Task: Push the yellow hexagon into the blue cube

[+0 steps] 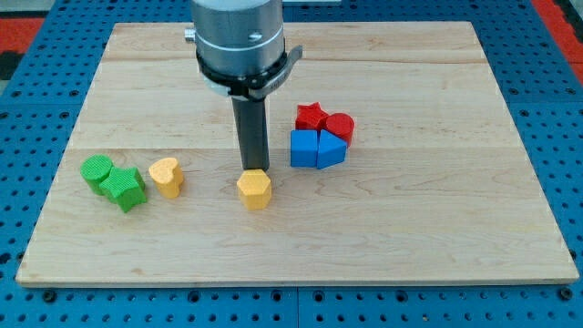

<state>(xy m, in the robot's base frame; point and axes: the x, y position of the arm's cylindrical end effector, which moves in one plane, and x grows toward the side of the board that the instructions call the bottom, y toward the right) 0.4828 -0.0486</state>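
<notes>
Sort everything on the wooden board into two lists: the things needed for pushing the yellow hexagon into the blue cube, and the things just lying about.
Belongs to the job:
yellow hexagon
blue cube
my tip, right behind the hexagon, on its top side in the view

Just lying about:
blue block, touching the cube
red star
red cylinder
yellow heart
green cylinder
green star

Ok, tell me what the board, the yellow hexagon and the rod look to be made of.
Board: pale wood, likely; grain lines and plank seams show, with a matte finish.
Yellow hexagon: probably plastic or painted wood; flat uniform colour, no grain visible, soft sheen at most.
Rod: dark and smooth, metal or plastic, I cannot tell which. My tip sits right behind the hexagon, at its top edge in the view.
</notes>
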